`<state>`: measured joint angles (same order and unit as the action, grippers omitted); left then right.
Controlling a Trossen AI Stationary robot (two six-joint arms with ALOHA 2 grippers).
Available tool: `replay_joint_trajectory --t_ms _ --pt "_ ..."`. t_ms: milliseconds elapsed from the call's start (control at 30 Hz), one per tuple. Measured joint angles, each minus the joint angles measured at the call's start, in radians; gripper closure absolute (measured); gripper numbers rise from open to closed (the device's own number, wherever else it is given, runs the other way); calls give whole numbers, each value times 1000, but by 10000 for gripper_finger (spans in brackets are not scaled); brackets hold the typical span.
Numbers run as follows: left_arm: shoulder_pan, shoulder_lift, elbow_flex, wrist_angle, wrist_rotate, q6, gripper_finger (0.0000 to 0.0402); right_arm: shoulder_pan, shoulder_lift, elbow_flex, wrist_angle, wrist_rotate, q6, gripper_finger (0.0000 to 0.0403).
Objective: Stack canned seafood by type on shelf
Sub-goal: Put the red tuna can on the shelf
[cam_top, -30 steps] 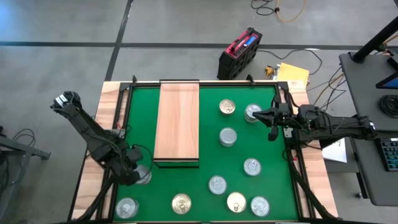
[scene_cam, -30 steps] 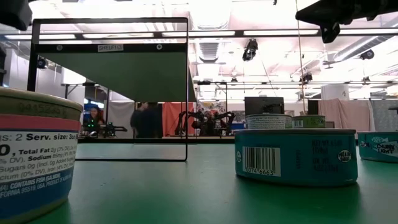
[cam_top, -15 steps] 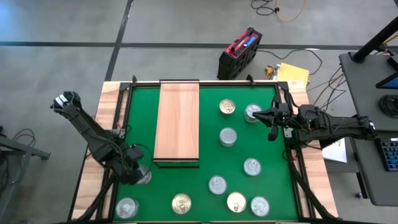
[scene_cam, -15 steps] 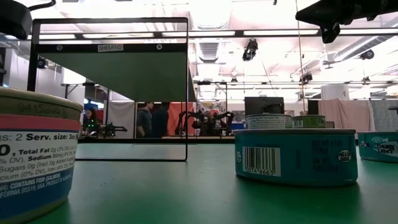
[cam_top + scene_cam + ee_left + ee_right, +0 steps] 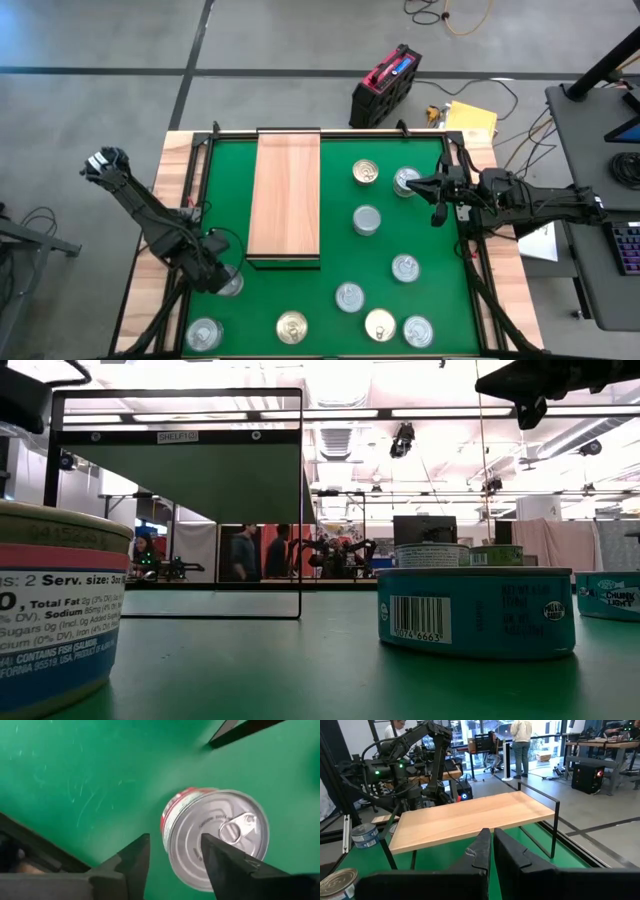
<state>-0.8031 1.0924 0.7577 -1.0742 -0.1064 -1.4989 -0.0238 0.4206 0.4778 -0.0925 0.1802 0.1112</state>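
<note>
On the green table mat (image 5: pixel 330 215), the left gripper (image 5: pixel 172 865) stood partly open above a red-labelled silver-lidded tin (image 5: pixel 217 832), its fingers (image 5: pixel 135 862) apart, gripping nothing.

The left hand (image 5: pixel 218 275) hangs low near the counter's front-left corner, fingers (image 5: pixel 135 862) parted. The right hand (image 5: pixel 437 192) waits at the right edge, fingers pressed together.

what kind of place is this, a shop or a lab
Most likely a robotics lab or workshop. Behind the wooden shelf, the right wrist view shows another robot arm on a bench, workbenches with equipment, and a person standing in an open, brightly lit room.
</note>
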Motion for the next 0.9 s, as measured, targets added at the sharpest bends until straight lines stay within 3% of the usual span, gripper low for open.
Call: replay_joint_trajectory --t_ms 433,900 --pt "4 0 -2 2 -7 337 220 0 0 0 0 0 20 390" --pt "4 -17 -108 151 -9 358 236 0 0 0 0 0 19 390"
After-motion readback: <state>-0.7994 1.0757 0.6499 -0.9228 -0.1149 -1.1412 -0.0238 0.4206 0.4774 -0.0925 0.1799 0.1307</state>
